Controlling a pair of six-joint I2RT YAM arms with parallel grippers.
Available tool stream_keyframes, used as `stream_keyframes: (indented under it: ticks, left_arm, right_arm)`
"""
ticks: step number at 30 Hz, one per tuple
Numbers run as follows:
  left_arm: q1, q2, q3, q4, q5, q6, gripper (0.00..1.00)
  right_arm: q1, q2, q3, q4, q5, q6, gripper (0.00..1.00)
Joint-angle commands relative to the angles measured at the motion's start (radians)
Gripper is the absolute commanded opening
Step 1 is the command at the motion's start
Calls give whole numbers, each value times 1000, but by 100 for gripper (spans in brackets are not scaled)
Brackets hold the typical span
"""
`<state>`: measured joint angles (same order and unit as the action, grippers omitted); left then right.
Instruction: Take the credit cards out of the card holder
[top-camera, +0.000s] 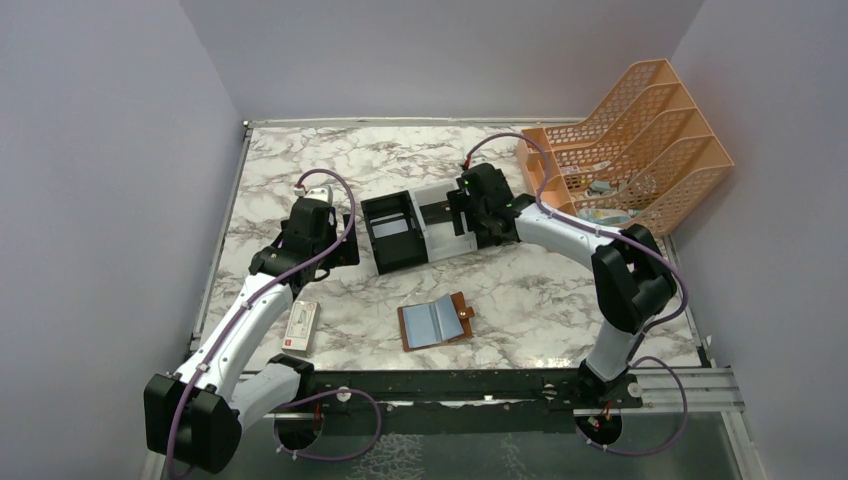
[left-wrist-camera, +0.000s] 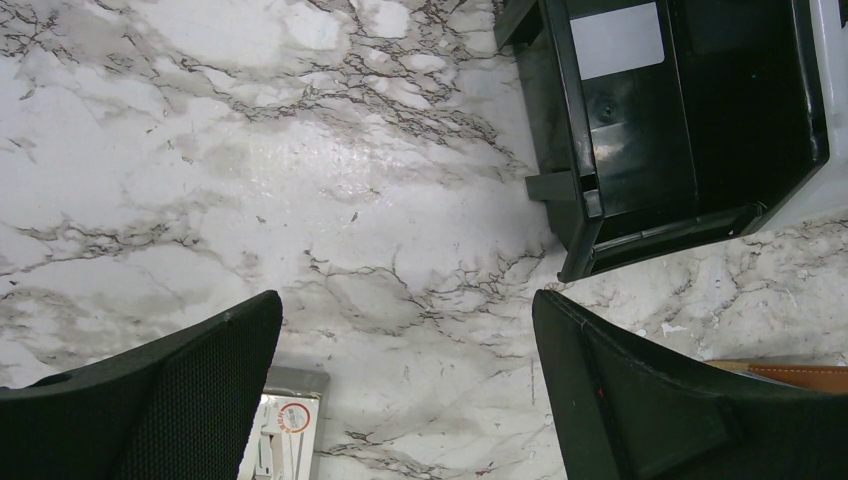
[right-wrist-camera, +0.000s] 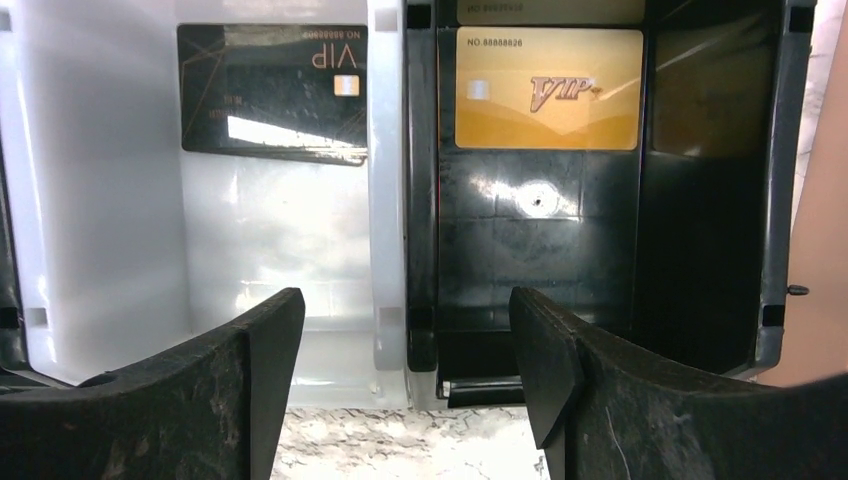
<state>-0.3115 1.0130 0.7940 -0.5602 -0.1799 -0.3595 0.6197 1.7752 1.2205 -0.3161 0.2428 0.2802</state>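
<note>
Hovering over tray (right-wrist-camera: 388, 200), right gripper (right-wrist-camera: 405, 312) open, empty.
Lower centre: wallet (top-camera: 436, 321) lies open; left gripper (left-wrist-camera: 405, 312) wide open, empty.

A table (top-camera: 520, 290) with a white top veined in grey, like marble, fills the scene. Plain pale lilac-grey walls close it in: the left wall (top-camera: 100, 150), the far wall (top-camera: 440, 50) and the right wall (top-camera: 780, 100). Thin metal trim (top-camera: 400, 121) runs along the table's far edge. A dark rail (top-camera: 480, 385) crosses the near edge. Soft overhead light leaves a pale sheen (left-wrist-camera: 330, 160) on the top.
</note>
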Motion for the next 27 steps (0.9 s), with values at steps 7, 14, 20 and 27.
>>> stream_keyframes:
  ticks: [7, 14, 20, 27]
  left_arm:
    - [4, 7, -13, 15, 19, 10, 99]
    - [4, 9, -13, 15, 23, 11, 99]
    - [3, 5, -12, 15, 28, 9, 99]
    - [3, -9, -13, 15, 38, 8, 99]
  right_arm:
    - [-1, -33, -90, -30, 20, -24, 74]
    - [0, -76, -142, -43, 18, -4, 74]
    - [-1, -158, -203, -28, 6, 23, 74]
    - [-1, -254, -182, -26, -32, -9, 74]
